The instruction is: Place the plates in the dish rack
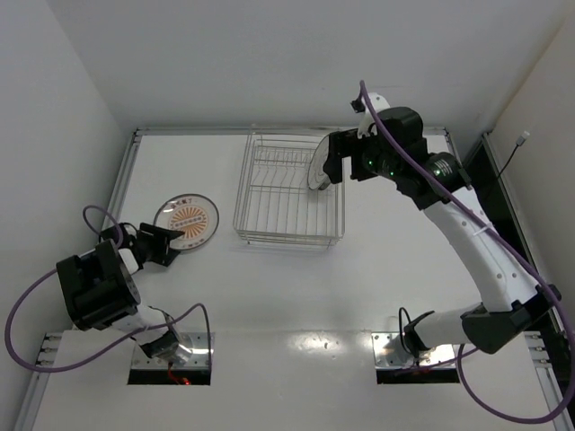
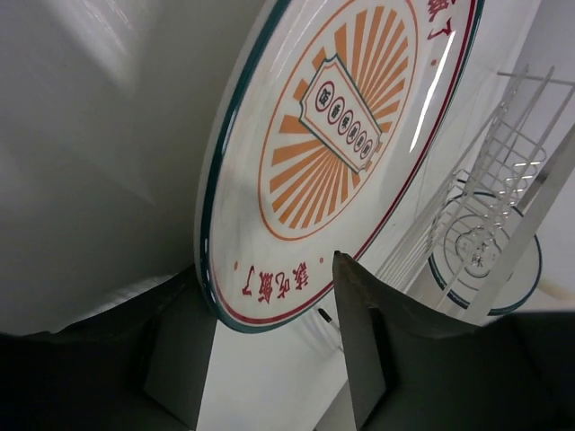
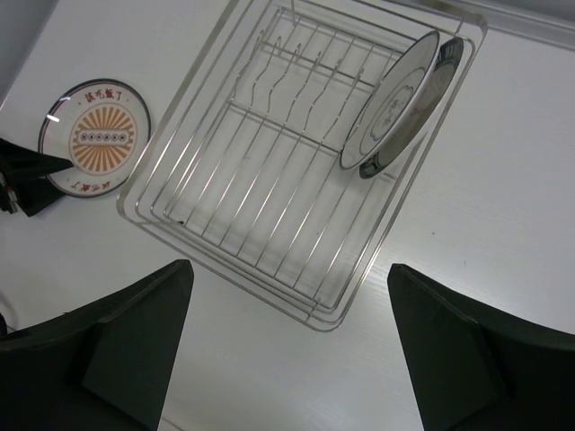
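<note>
Nearest, found the left gripper (image 2: 260, 274) set astride the near rim of the orange-centred plate (image 2: 341, 135), one finger on each side of it. Could not tell whether pressed tight on the rim or only placed around it. Saw this plate lying flat on the table (image 1: 296, 296), to the left of the dish rack (image 3: 260, 171) and apart from it, so counted it as not yet loaded.

Counted two plates standing on edge at the right end of the rack, leaning one against the other: the plate with the thin dark rim (image 3: 391, 103) in front and the plate with the darker rim (image 3: 446, 63) just behind it. Judged these two as done.

Found the right gripper (image 3: 289, 268) hanging above the rack with fingers wide apart and nothing between them.

Judged the task as about two thirds done. Left to do: get a firm hold on the last plate, lift it, carry it over the rack wall and stand it between free prongs, of which saw many to the left of the loaded pair.
</note>
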Robot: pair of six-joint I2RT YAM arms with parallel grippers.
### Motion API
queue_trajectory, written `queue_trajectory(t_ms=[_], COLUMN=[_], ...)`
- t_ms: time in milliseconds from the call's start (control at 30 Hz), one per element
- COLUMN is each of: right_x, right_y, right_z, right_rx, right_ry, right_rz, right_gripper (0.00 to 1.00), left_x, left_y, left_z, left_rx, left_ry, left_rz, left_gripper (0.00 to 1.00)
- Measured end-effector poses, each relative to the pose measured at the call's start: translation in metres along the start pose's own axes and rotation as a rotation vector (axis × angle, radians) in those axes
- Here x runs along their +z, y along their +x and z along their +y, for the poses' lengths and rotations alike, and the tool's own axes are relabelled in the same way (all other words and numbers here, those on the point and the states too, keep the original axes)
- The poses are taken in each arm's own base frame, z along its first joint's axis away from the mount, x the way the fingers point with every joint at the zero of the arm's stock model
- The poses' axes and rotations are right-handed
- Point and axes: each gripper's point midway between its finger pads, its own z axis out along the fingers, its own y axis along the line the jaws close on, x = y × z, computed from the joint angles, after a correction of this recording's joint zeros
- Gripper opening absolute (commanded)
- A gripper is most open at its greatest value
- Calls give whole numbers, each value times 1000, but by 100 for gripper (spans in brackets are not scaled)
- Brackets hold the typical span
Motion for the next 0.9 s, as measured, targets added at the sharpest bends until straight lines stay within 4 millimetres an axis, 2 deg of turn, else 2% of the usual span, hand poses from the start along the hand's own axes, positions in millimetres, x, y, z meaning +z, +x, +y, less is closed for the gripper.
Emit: queue_trajectory(t_ms=[67,200,367,533,633,767,800,833,900], right_x=[-5,-14,-22,-27,-21,2,9,17,30], right_y=[-7,-14,-13,-12,3,37,44,50,61], right_z=[0,0,-3,2,14,39,45,50,58], right_rx=[-3,-5,-6,4,38,126,159,191,255], right_ry=[-1,-2,3,-30,-110,-271,-311,-348,-420], right_rz=[-16,-37,-35,-45,-29,60,86,107,147], right_gripper=[87,87,87,84,84,80,80,80,80], left_x=[4,10,12,-2,-23,-57,-70,-79,-93], left_y=[-2,-3,-6,-11,-22,-37,-37,-32,-14], left_z=[0,7,-1,-17,-48,-111,-135,-149,-170], left_rx=[-16,-42,-32,-4,37,142,189,218,263], left_ry=[11,-6,28,41,78,170,223,264,332], left_rz=[1,0,7,-32,-84,-154,-180,-190,-177], left_gripper=[41,0,0,0,0,0,0,0,0])
